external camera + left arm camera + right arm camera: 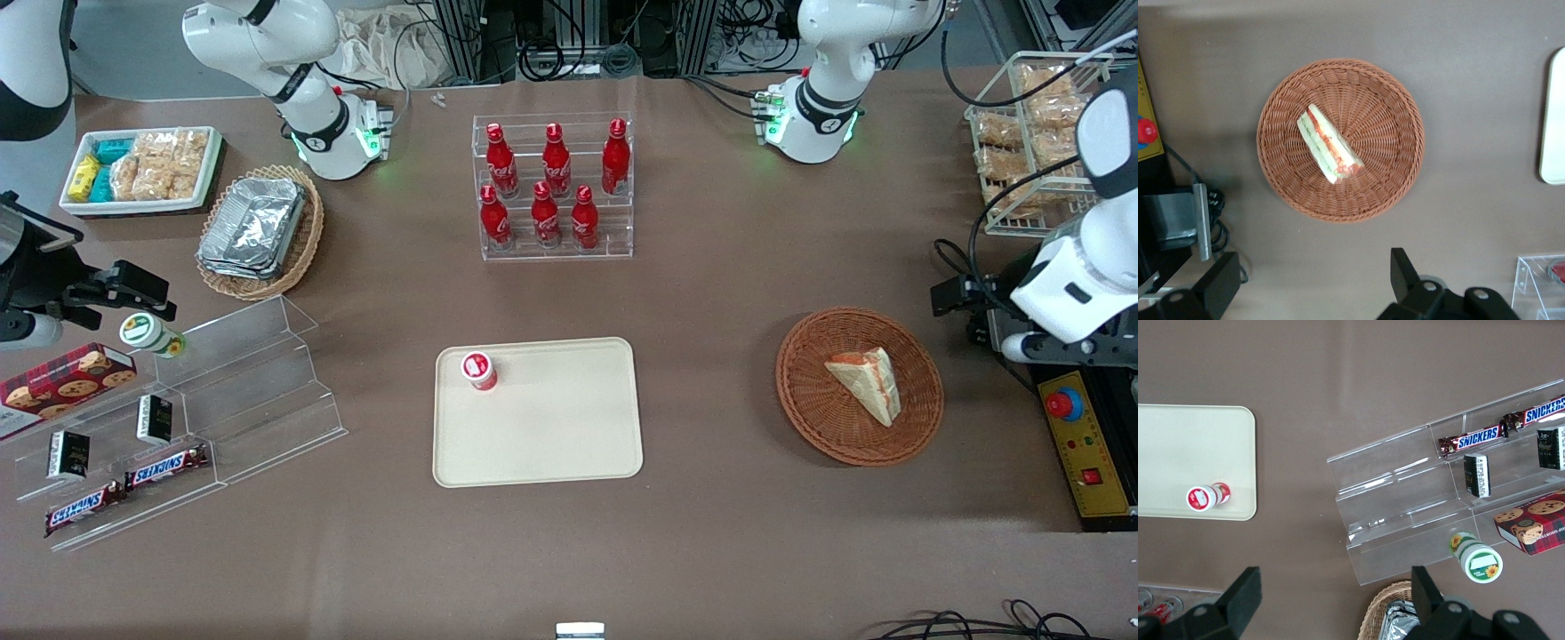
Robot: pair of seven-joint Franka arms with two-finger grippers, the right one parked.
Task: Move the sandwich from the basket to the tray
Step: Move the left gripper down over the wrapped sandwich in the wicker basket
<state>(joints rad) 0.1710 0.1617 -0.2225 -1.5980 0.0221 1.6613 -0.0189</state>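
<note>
Front view showed the triangular pale-bread sandwich (865, 382) lying untouched in the round reddish-brown wicker basket (805, 391), at three o'clock from the cream rectangular plastic tray (551, 427), tool (1315, 283) spread wide, empty.

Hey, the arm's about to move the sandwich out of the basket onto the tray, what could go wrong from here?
The open claw hangs above the table beside the basket, so nothing is gripped yet.
1. The sandwich is a soft, layered wedge; a squeeze might crush it or spill the filling.
2. The shallow basket may slide if a finger catches its rim.
3. A small red-lidded cup stands on the tray; setting down near it could knock it over.
</note>
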